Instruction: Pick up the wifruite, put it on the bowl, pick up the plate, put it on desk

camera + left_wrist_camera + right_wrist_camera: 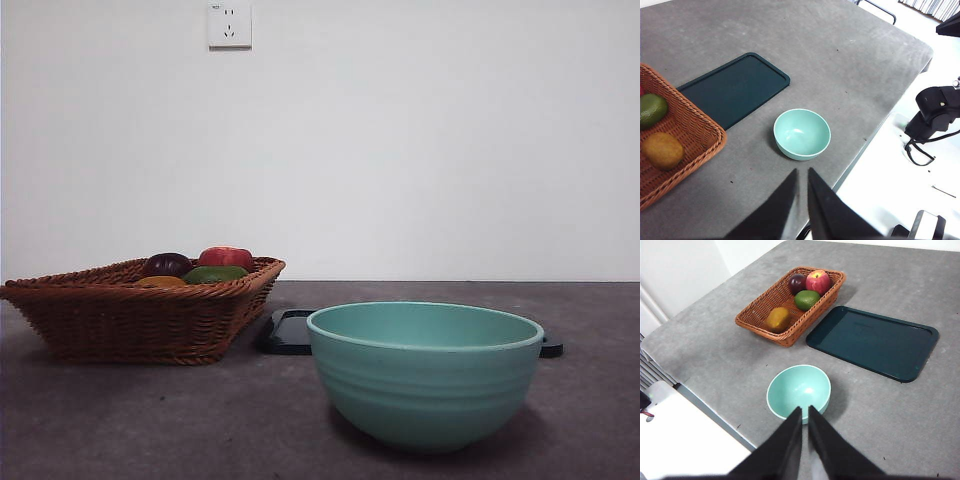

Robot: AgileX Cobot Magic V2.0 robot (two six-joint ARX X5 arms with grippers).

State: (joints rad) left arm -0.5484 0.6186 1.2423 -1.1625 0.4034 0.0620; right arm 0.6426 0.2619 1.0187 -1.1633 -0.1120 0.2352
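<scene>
The orange-brown wifruite [777, 318] lies in a wicker basket [756, 323], beside a green fruit [806, 299]. It also shows in the left wrist view [662, 150] and, barely above the basket rim, in the front view [160, 282]. The mint-teal bowl [425, 375] stands empty on the grey desk [150, 420]. It also shows in both wrist views [802, 134] [799, 390]. A dark flat rectangular plate [872, 342] lies behind the bowl. My left gripper [802, 171] and right gripper [805, 409] hover high above the desk, both shut and empty.
The basket [140, 315] also holds a dark purple fruit [797, 283] and a red apple [819, 281]. The desk's edge [865, 150] runs close to the bowl. The other arm's base [935, 112] stands beyond that edge.
</scene>
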